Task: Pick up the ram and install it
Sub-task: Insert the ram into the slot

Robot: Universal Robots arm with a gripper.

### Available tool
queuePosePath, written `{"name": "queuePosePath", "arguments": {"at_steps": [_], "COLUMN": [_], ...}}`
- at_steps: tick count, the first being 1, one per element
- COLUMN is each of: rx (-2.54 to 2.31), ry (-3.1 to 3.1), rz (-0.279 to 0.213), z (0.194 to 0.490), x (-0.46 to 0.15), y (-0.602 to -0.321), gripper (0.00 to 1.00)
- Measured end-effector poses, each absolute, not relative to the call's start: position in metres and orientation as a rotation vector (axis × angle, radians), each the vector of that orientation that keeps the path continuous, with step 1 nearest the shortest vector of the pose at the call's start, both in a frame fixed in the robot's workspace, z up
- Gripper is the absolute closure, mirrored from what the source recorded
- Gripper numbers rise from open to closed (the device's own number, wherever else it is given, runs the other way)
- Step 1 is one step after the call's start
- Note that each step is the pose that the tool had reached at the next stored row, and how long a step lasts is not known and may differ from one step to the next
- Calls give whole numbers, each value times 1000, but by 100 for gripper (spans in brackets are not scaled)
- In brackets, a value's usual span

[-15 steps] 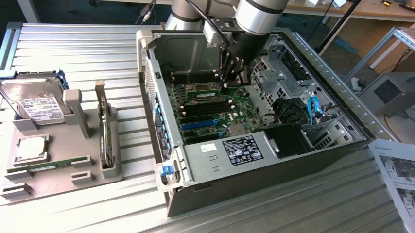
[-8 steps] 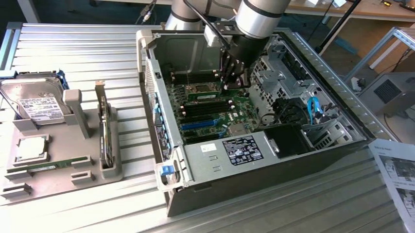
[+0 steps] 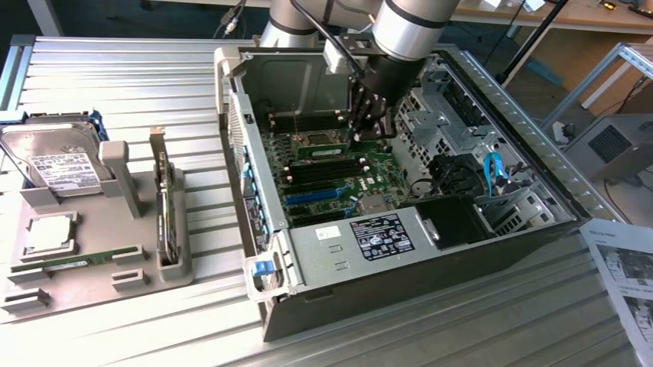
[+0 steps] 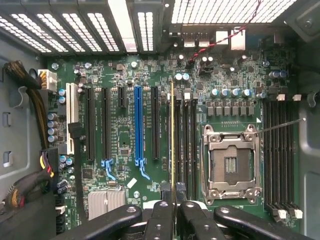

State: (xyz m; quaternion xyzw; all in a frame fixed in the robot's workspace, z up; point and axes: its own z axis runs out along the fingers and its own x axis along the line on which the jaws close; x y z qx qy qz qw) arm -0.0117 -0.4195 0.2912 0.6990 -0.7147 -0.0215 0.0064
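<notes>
My gripper [image 3: 363, 138] reaches down into the open computer case [image 3: 337, 264], over the motherboard [image 4: 120, 125]. It is shut on the ram [image 4: 172, 130], a thin green stick seen edge-on in the wrist view. The fingers [image 4: 160, 220] clamp its near end. The ram lies along the black memory slots [image 4: 186, 145] beside the empty processor socket [image 4: 232, 165], in line with the slot farthest from the socket. Whether it is seated or just above the slot I cannot tell. In the exterior view the ram [image 3: 329, 151] shows as a green strip under the gripper.
A grey tray [image 3: 143, 267] on the exterior view's left holds a hard drive [image 3: 61, 164], a square processor [image 3: 46, 233], an upright expansion card [image 3: 164, 214] and another green stick [image 3: 76, 261]. Case walls, drive cages [image 3: 449, 107] and cables [image 3: 495, 172] close in around the gripper.
</notes>
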Motion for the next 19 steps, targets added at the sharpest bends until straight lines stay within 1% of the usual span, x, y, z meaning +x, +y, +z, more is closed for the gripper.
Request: {"name": "queuePosePath", "arguments": {"at_steps": [9,19], "rx": [2187,2187], "ry": [-2236,-2236], "rz": [-67,-67], "z": [291,284], "x": [-8,-8], "y": [-419,-419], "gripper": [88,88]}}
